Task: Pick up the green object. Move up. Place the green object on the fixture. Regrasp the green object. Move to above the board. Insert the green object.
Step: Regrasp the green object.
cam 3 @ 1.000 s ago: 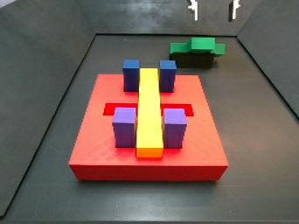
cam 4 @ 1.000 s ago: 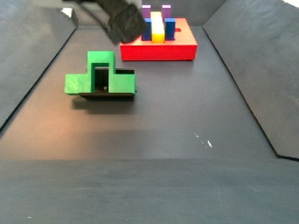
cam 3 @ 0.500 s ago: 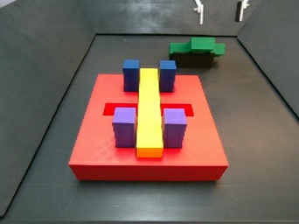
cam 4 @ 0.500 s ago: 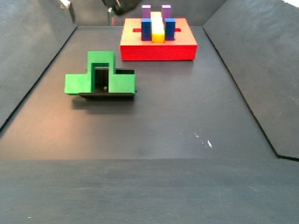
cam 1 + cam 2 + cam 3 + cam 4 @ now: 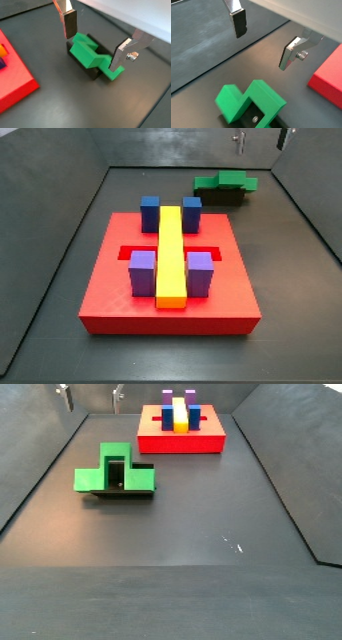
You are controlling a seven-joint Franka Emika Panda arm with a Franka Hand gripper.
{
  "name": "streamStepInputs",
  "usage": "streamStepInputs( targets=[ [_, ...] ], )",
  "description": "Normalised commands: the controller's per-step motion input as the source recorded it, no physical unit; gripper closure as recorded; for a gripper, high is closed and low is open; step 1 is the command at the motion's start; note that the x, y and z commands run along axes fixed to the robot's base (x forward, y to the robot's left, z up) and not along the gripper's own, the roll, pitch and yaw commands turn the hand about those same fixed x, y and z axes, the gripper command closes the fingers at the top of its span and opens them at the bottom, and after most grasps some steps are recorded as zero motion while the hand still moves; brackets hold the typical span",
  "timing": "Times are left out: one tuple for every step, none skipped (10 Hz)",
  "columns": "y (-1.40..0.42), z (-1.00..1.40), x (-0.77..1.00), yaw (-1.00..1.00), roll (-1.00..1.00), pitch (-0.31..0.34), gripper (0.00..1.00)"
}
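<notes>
The green object [image 5: 116, 473] sits on top of the fixture [image 5: 128, 492], which stands on the dark floor well apart from the board [image 5: 168, 288]. It lies propped there with nothing gripping it — I judge it is parked so that it can be taken up again by a better face before going to the board. In a wrist view the green object [image 5: 95, 56] covers most of the black fixture [image 5: 91, 75], only a dark edge showing below it.

The tool [image 5: 93, 45] hangs above the piece with its two silver plates spread wide and nothing between them; in the wrist view its fingers [image 5: 69, 24] straddle the green block from above without touching it. In a side view only the fingertips [image 5: 261, 139] show at the upper edge of the scene, high over the block.

On the board the long yellow bar [image 5: 170, 255] runs down the middle, with two blue blocks [image 5: 170, 213] at the far end and two purple blocks [image 5: 171, 273] at the near end. These stand close together — the insertion will have to thread past them. The floor between fixture and board looks free of anything else.
</notes>
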Motion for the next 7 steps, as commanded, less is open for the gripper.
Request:
streamStepInputs(
  targets=[
    [0.0,0.0,0.61,0.37,1.0,0.24,0.0],
    [0.01,0.0,0.58,0.37,1.0,0.257,0.0],
    [0.0,-0.03,0.51,0.4,1.0,0.266,0.0],
    [0.0,-0.07,0.47,0.41,1.0,0.263,0.0],
    [-0.04,-0.19,0.47,0.37,0.95,0.214,0.0],
    [-0.1,-0.26,0.5,0.33,0.91,0.189,0.0],
    [-0.11,-0.25,0.48,0.3,0.92,0.183,0.0]
  ],
)
